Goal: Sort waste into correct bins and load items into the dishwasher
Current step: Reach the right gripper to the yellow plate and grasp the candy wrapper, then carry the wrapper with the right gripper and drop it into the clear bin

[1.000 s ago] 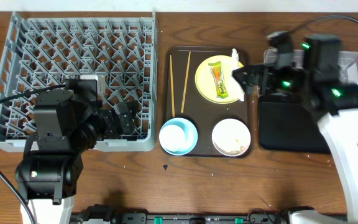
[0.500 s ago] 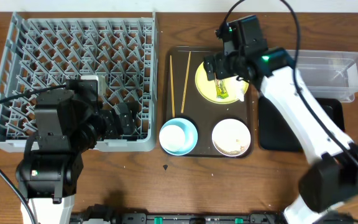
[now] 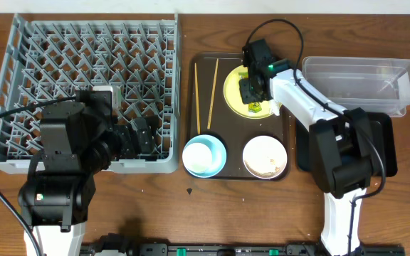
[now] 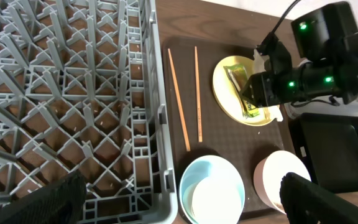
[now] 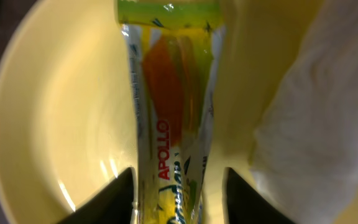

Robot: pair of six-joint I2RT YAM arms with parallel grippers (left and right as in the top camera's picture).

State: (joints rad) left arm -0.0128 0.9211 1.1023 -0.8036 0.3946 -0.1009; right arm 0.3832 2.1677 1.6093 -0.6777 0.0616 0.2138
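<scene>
Snack wrapper point(image 5: 173, 112) lies flat on the yellow plate point(image 5: 61, 124), just beside the crumpled napkin point(image 5: 309, 124). Nearest the wrist camera, the right gripper point(image 5: 179, 199) sets its jaws partly closed astride the wrapper's narrow width, not visibly pinching it. Its long axis runs straight away between the fingers, green end farthest. Best to squeeze squarely across that width, then lift clear of the napkin. Farther off, the left gripper point(image 4: 182, 199) hangs wide open by the dish rack point(image 4: 73, 93).
</scene>
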